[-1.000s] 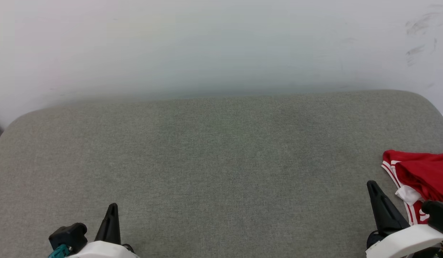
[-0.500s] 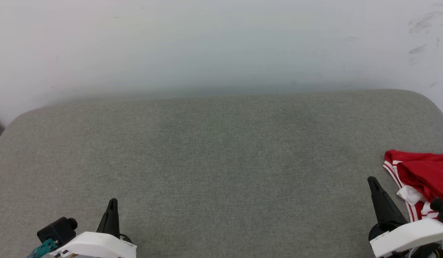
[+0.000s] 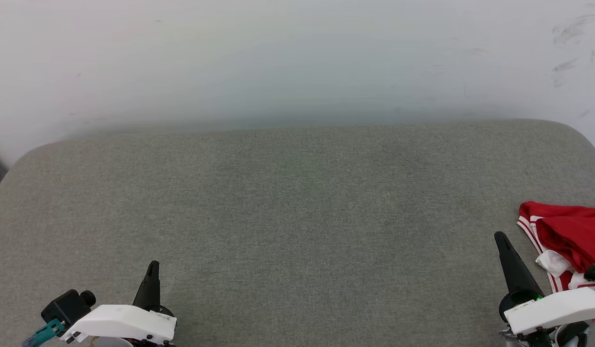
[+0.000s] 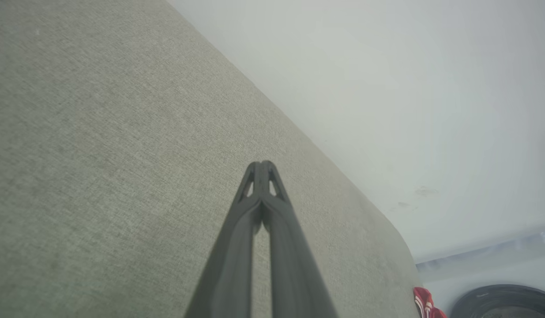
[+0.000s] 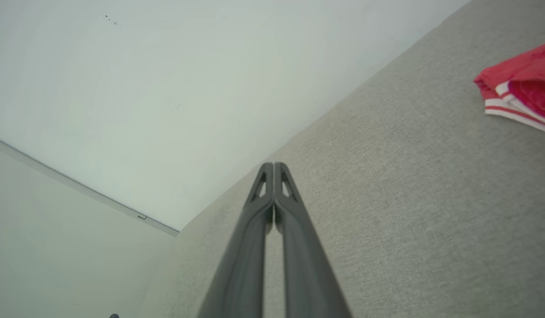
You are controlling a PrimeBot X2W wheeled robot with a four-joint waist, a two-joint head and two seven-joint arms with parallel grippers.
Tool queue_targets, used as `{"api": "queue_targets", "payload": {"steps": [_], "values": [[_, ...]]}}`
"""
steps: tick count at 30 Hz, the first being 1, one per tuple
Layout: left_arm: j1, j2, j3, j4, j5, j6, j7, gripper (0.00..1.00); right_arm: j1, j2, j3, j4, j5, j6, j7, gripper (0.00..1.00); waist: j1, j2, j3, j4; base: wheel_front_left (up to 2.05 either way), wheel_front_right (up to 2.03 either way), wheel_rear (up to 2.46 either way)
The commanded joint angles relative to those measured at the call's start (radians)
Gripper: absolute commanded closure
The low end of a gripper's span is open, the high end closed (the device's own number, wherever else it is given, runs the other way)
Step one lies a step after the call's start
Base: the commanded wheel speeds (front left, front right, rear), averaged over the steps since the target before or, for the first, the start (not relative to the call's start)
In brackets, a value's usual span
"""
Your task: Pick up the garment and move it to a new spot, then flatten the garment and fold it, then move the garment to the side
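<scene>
- The white wall (image 3: 297,58) takes the upper part of the head view, directly behind the cushion.
- A grey woven-fabric cushion (image 3: 297,217) with rounded far corners spreads across the lower part of that view. Both wrist views look along it towards the wall.
- The garment (image 3: 574,236) lies bunched on the cushion at the right edge of the head view, cut off by the frame. It is bright red with a white band and thin red-and-white stripes along its left edge. The right wrist view shows it at the upper right (image 5: 526,84), and the left wrist view shows a small red corner of it low at the far end of the cushion (image 4: 424,302).
- The right gripper (image 3: 498,237) sits at the lower right, just beside the garment's striped edge, with a strip of grey fabric between them. Its white wrist housing overlaps the garment's near part in the head view. In the right wrist view its two dark fingers are pressed together tip to tip (image 5: 273,165).
- The left gripper (image 3: 153,266) sits at the lower left, well apart from the garment. Its fingers meet at the tips in the left wrist view (image 4: 261,164).
- A dark round object (image 4: 506,302) shows past the cushion's end; I cannot tell what it is.
- Grey scuff marks (image 3: 567,31) smear the wall's upper right.
- A teal connector (image 3: 42,332) juts from the left wrist.
</scene>
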Motion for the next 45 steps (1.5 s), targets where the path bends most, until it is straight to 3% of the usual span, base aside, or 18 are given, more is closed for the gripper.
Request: {"api": "queue_targets", "payload": {"steps": [1, 15, 45], "values": [[-0.031, -0.004, 0.016, -0.007, -0.038, -0.013, 0.011, 1.0, -0.029, 0.002, -0.006, 0.002, 0.046, 0.0, 0.001, 1.0, -0.0001, -0.0001, 0.001, 0.001, 0.0, 0.0, 0.0], [-0.052, -0.035, 0.061, 0.004, -0.188, -0.052, 0.06, 1.0, -0.056, 0.013, -0.018, 0.05, 0.225, 0.0, 0.008, 1.0, -0.0001, -0.0001, 0.006, 0.006, 0.0, 0.0, 0.0], [-0.083, -0.083, 0.129, 0.022, -0.417, -0.111, 0.133, 1.0, -0.099, 0.028, -0.038, 0.124, 0.497, 0.0, 0.022, 1.0, -0.0001, -0.0001, 0.016, 0.016, 0.0, 0.0, 0.0]]}}
